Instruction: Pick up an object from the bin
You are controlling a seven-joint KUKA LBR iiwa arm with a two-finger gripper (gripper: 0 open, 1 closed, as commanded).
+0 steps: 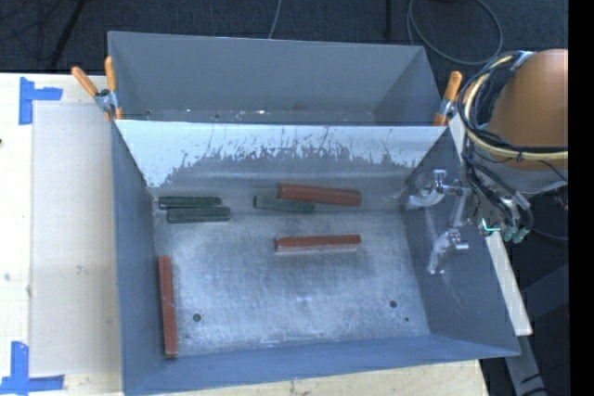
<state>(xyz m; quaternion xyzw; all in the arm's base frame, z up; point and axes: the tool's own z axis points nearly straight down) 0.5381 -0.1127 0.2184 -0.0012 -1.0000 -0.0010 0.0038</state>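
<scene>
A: Since the arm (529,107) reaches in from the right, where's the gripper (429,229)?
B: Over the right sloped wall of the bin (269,79), off the flat floor.
A: Jaws?
B: Spread wide, I think. One finger (429,191) sits toward the back and the other toward the front, with nothing between them. It's shiny metal on grey, so the tips are hard to read.
A: Nearest thing?
B: The middle red bar (317,243), lying flat and crosswise mid-floor, well apart from the gripper. Behind it is the upper red bar (320,194), near the foot of the back wall, with a green bar (278,204) tight along its left end.
A: Rest?
B: Two left green bars (190,201) lie side by side, close together, at the back left of the floor. One left red bar (168,306) runs lengthwise along the foot of the left wall, front left. All of them lie flat on the floor.
</scene>
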